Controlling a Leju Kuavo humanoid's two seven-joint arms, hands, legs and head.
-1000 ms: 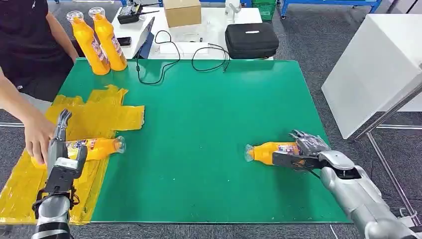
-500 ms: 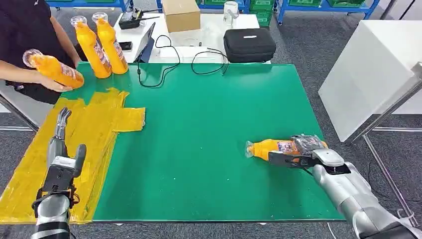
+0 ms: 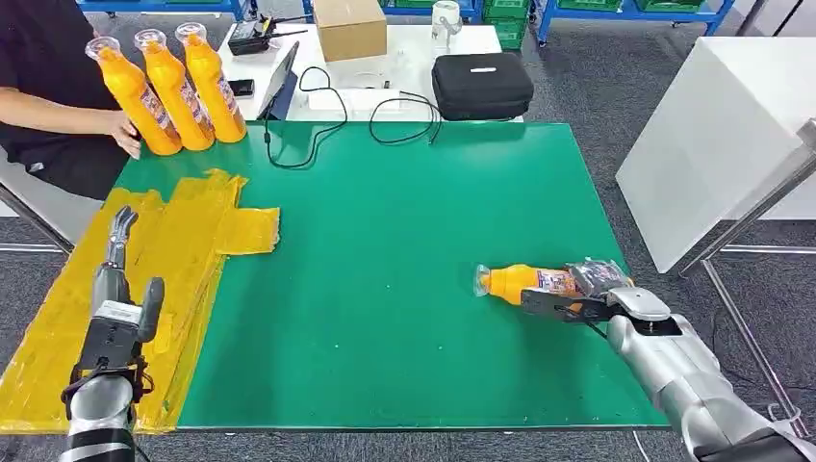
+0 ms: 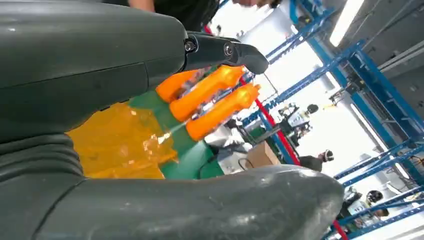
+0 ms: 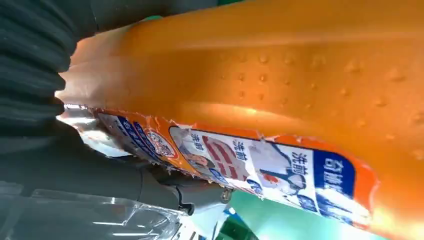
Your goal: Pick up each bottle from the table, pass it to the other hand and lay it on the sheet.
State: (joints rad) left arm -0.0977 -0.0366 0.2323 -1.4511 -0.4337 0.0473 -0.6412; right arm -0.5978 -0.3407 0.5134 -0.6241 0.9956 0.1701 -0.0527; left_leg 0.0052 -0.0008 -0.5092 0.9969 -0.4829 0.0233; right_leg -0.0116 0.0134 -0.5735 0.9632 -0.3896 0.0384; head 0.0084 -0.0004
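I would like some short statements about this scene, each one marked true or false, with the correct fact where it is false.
1. The right hand grips an orange bottle lying on the green table. True.
2. A bottle lies on the yellow sheet. False: no bottle lies on it.
3. Three orange bottles stand upright at the table's far left corner. True.
4. The left hand holds a bottle. False: it holds nothing and hovers over the sheet.
5. A person's hand touches one standing bottle. True.
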